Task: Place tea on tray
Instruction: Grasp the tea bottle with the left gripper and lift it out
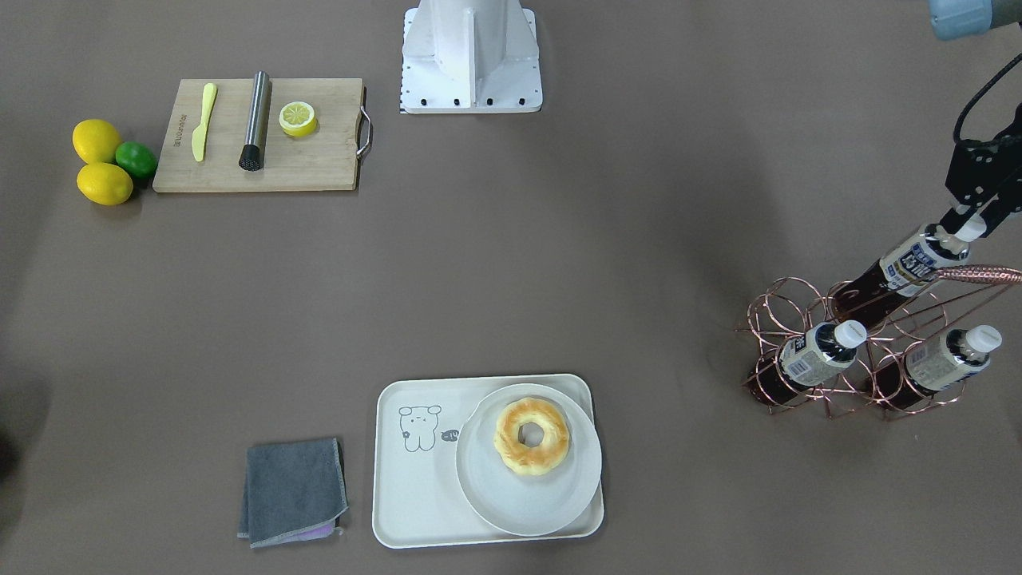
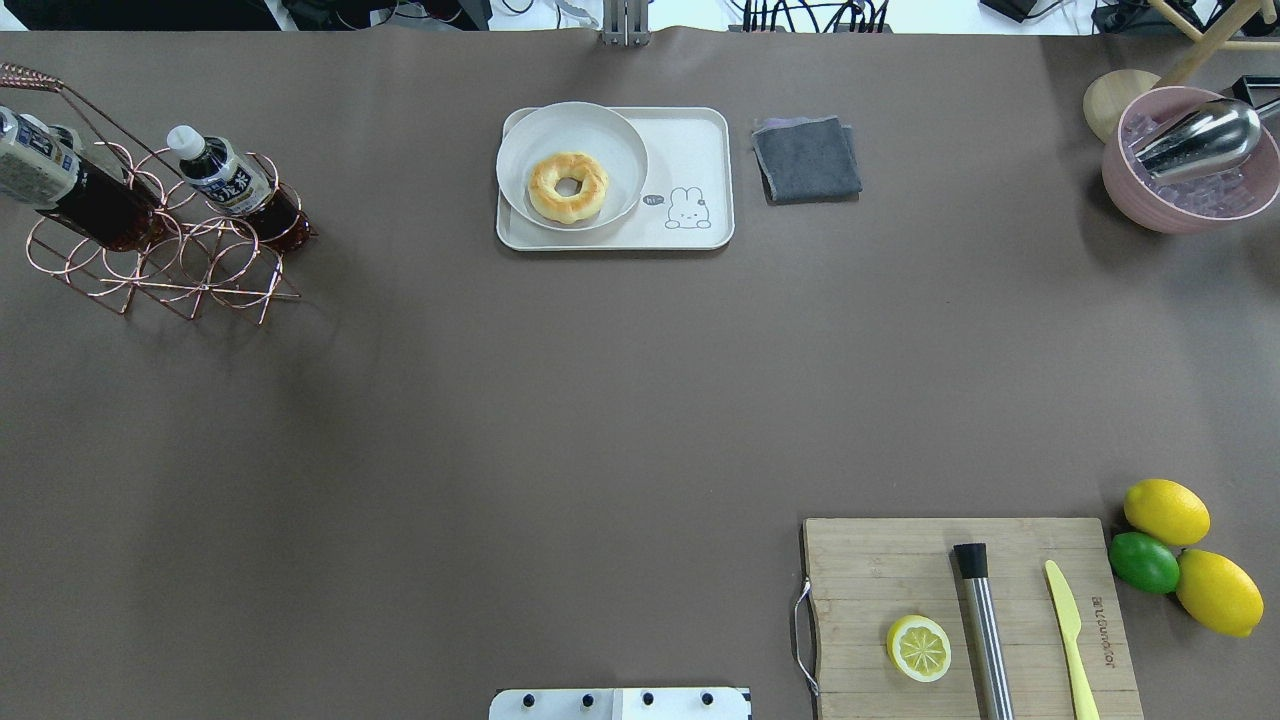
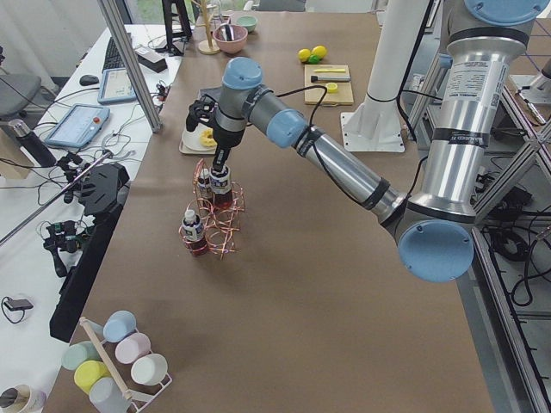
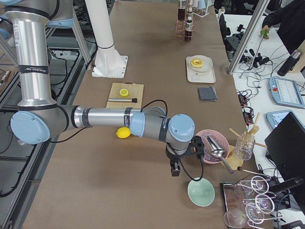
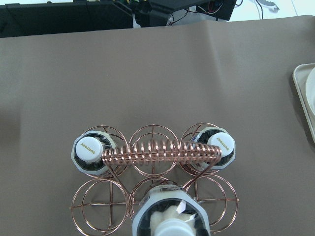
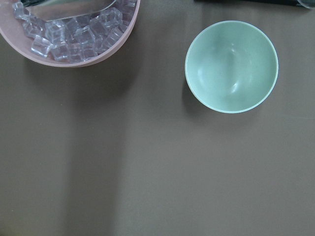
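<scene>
My left gripper (image 1: 968,230) is shut on the white cap of one tea bottle (image 1: 910,267). It holds the bottle upright, higher than the other two, with its base still at a ring of the copper wire rack (image 1: 786,307). The held bottle fills the bottom of the left wrist view (image 5: 147,216). The other two alike bottles (image 1: 814,355) (image 1: 946,359) stand in the rack. The cream tray (image 1: 415,479) with a cartoon drawing lies at the table's far side from the robot, away from the rack. My right gripper (image 4: 175,171) hangs over bare table far off; I cannot tell its state.
A round white plate (image 1: 527,487) with a doughnut (image 1: 531,437) covers over half the tray. A grey cloth (image 1: 294,491) lies beside it. A cutting board (image 1: 319,168) with knife, muddler and lemon half, a pink ice bowl (image 2: 1190,190) and a green bowl (image 6: 231,66) are on the robot's right.
</scene>
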Action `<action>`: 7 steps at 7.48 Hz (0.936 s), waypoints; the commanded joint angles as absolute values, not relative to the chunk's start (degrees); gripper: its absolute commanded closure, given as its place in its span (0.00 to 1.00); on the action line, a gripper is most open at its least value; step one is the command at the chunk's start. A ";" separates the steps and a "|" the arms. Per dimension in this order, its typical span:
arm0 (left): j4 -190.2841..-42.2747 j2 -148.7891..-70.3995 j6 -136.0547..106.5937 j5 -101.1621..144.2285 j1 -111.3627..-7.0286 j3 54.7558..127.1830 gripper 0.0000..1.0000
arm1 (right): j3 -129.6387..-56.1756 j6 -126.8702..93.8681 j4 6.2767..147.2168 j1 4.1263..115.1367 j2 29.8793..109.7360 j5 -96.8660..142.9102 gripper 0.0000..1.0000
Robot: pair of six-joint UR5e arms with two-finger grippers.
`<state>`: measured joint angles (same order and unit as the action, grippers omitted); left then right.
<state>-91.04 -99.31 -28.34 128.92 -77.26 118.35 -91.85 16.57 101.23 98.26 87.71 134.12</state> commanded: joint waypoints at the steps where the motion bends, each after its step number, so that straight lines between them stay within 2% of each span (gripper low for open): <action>1: -85.43 -99.67 -25.40 128.94 -80.85 123.30 1.00 | -91.76 16.52 101.25 98.26 87.54 134.12 0.00; 5: -72.87 -96.08 -29.41 128.76 -75.96 137.78 1.00 | -91.85 16.52 101.25 98.26 87.89 134.38 0.00; 7: -72.95 -97.29 -43.35 125.88 -66.31 141.66 1.00 | -91.85 16.61 101.25 98.26 88.15 134.47 0.00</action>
